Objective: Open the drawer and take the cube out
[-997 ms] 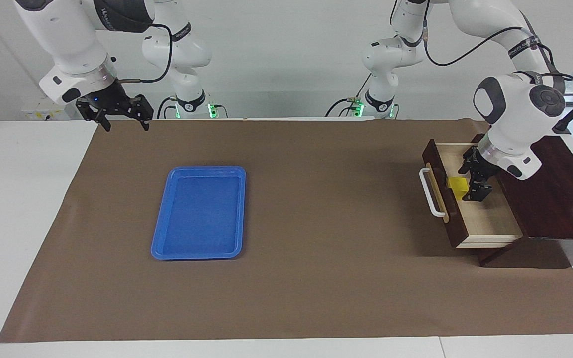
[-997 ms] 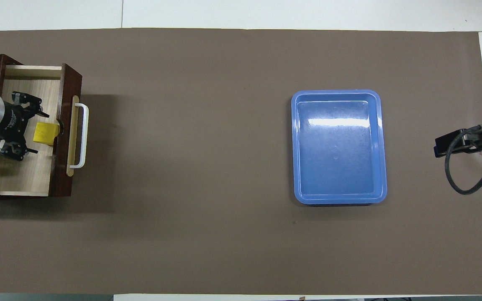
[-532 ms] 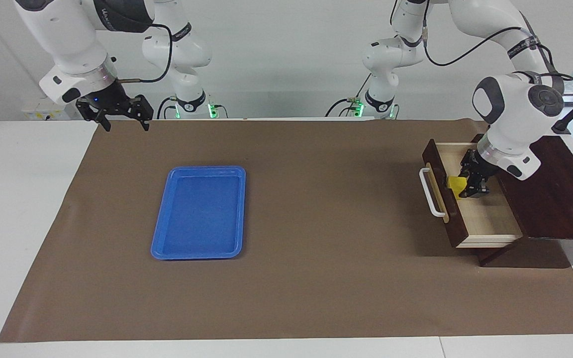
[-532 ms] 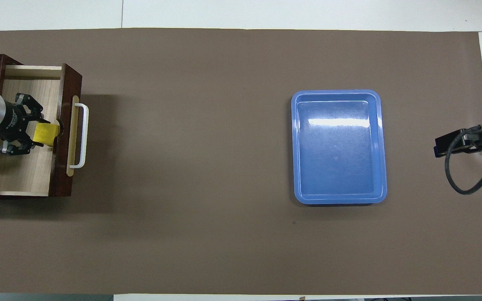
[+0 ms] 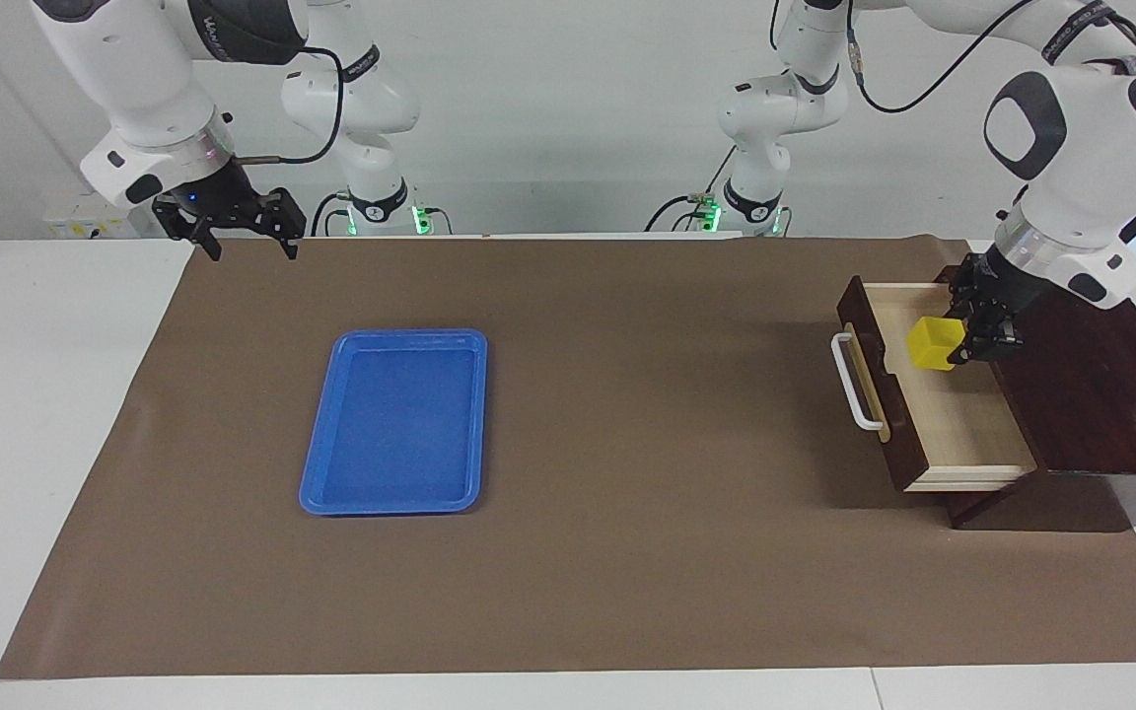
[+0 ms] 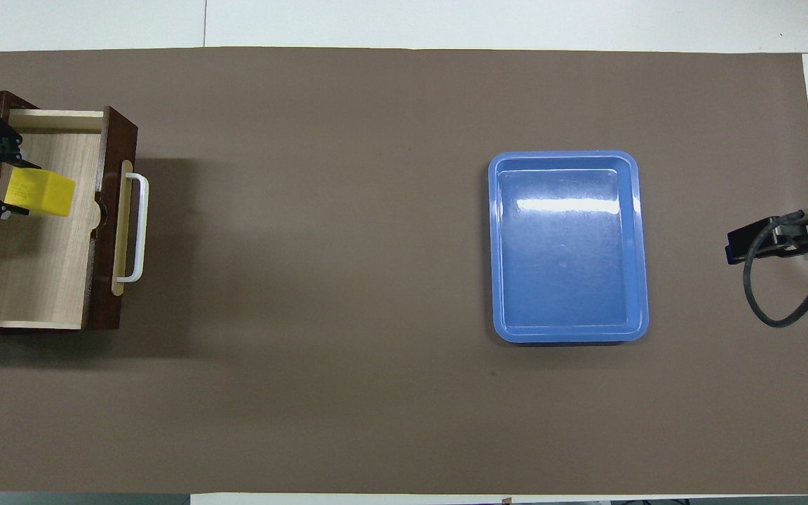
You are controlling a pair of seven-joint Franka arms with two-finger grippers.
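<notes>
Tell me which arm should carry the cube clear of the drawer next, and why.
Left. The left gripper is already shut on the cube, holding it over the open drawer. The right gripper waits open at the right arm's end of the table, near the blue tray.

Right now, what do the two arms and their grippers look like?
Both arms are glossy white with rounded joints, dark grey caps and black lettered bands; black cables loop along the links, and green lights glow at the bases. A silver ring joins each wrist to a black two-finger gripper: left gripper, right gripper.
</notes>
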